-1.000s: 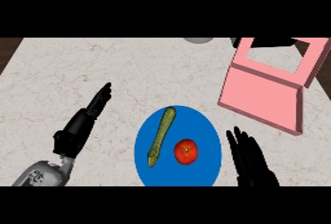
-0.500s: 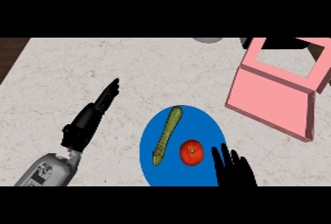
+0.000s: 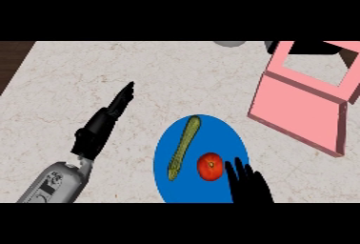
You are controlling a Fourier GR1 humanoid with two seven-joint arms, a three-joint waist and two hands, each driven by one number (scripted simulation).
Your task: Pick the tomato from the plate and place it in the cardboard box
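Pale speckled stone makes up the table [image 3: 84, 81], with a blue plate [image 3: 169, 143] at lower centre carrying the tomato [image 3: 209, 166] and, to its left, a long green cucumber [image 3: 184, 147]. I see my right hand [image 3: 247, 183] at the bottom edge, fingers straight and spread, tips just right of the tomato. My left hand [image 3: 105, 119] lies at centre left with fingers straight and together, and the pink cardboard box [image 3: 302, 112] sits at upper right.

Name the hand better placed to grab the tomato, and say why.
Right. The right hand sits at the plate's edge, fingers open beside the tomato. The left hand lies out on the counter, beyond the cucumber.
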